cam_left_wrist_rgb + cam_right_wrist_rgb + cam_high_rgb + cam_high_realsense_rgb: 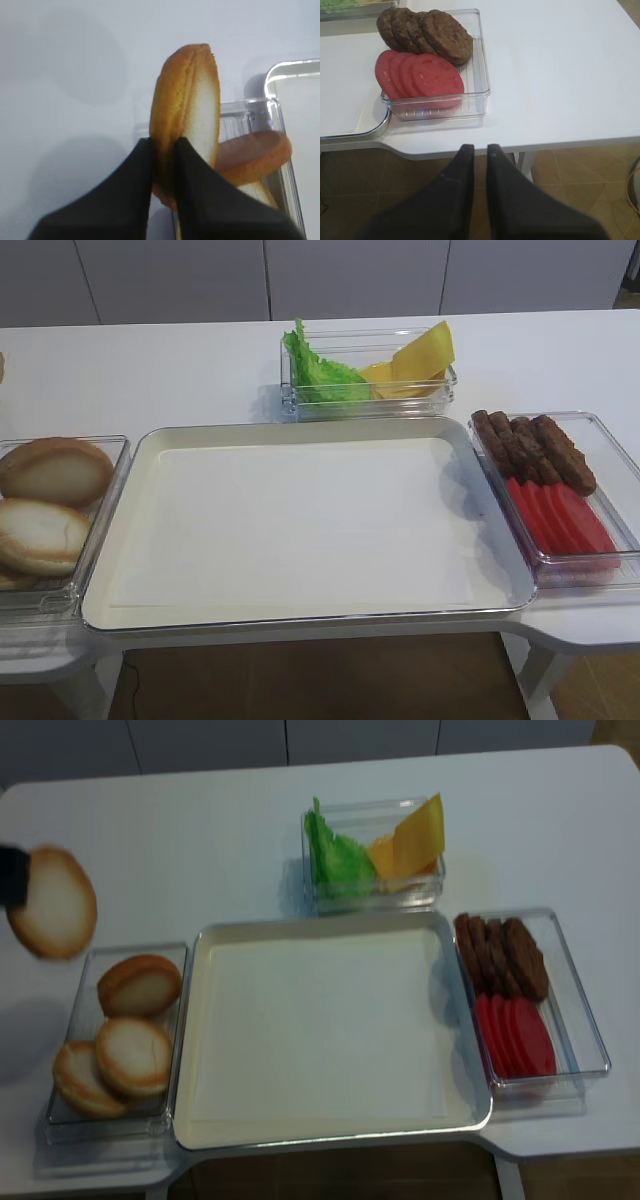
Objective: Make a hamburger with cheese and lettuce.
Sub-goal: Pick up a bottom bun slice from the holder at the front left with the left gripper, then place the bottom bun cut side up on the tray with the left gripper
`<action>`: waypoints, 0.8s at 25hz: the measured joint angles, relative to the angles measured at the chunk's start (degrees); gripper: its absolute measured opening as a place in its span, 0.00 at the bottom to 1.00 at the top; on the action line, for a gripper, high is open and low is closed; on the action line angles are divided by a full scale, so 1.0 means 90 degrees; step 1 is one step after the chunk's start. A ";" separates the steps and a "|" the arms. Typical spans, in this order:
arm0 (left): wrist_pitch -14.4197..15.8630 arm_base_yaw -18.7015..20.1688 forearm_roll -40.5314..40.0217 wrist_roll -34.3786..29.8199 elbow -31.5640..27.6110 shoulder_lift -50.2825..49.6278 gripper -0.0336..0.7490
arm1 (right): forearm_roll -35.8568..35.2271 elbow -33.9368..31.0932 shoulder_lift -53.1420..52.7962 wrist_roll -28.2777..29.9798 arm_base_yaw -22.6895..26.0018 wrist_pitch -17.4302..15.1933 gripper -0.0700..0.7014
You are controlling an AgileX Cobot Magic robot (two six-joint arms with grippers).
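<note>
Bright, even light (soft shadows); left wrist view blurred.

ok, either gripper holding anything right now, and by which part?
Left gripper pinches a round golden-brown bun half by its rim, held on edge. Right gripper is shut, holding nothing.

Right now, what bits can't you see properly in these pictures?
- Left gripper: barely enters the realsense high view at the left edge; its jaws pinch the bun half.
- Right gripper: outside both high views.
- Bun box: cut by the left edge in the exterior high view.
- Lettuce: a blurred sliver in the right wrist view.
</note>
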State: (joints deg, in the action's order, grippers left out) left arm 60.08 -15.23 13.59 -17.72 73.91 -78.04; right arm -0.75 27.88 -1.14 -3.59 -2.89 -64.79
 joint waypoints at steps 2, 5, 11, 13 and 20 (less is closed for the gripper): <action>-0.0031 0.0000 0.0000 0.0000 0.0226 0.0071 0.16 | 0.0000 0.0000 0.0000 0.0000 0.0000 0.0000 0.18; 0.0010 0.0000 0.0050 0.0075 0.0484 0.0098 0.16 | 0.0000 0.0000 0.0000 0.0000 0.0000 0.0000 0.18; 0.0338 0.0000 0.0555 0.0100 0.0606 0.0123 0.15 | 0.0000 0.0000 0.0000 0.0000 0.0000 0.0000 0.18; 0.0491 0.0086 0.0762 0.0036 0.0606 0.0123 0.15 | 0.0000 0.0000 0.0000 0.0000 0.0000 0.0000 0.18; 0.0808 0.0842 0.1554 -0.0317 0.0606 0.0123 0.15 | 0.0000 0.0000 0.0000 0.0000 0.0000 0.0000 0.18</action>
State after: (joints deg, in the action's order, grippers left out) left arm 67.35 -7.66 27.58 -20.57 79.37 -76.94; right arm -0.75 27.88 -1.14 -3.59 -2.89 -64.79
